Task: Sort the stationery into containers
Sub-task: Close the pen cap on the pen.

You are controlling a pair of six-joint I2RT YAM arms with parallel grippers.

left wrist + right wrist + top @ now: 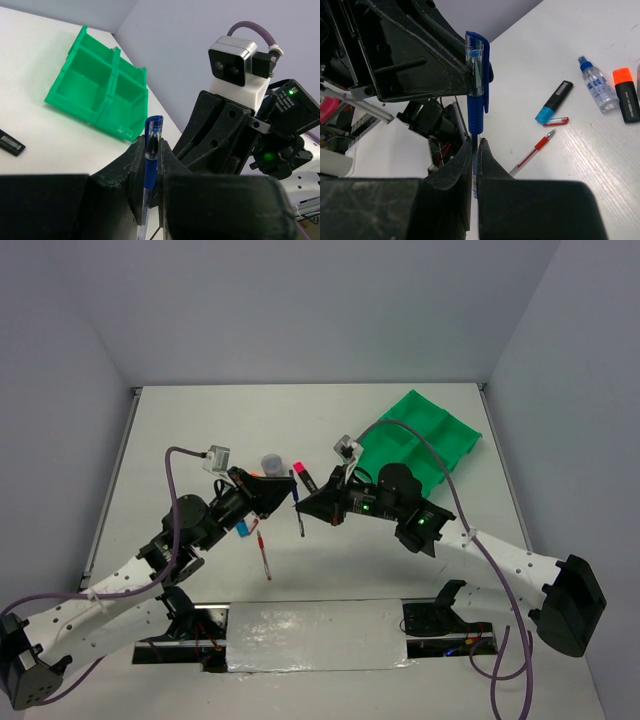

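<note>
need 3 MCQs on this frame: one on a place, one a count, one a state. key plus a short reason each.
1. Where is the blue pen?
A) lying beside the highlighters
B) between the left end effector and the right end effector
C) flat on the table

2. How many compartments does the green tray have?
A) two
B) four
C) six

3. The blue pen's cap is:
A) on the pen
B) lying loose by the red pen
C) dropped in a compartment

Key:
1 B: each wrist view shows the pen clamped in that arm's own end effector.
2 A: the tray is split in two by one divider in the top view.
3 A: the clipped cap sits on the pen's upper end in the right wrist view.
</note>
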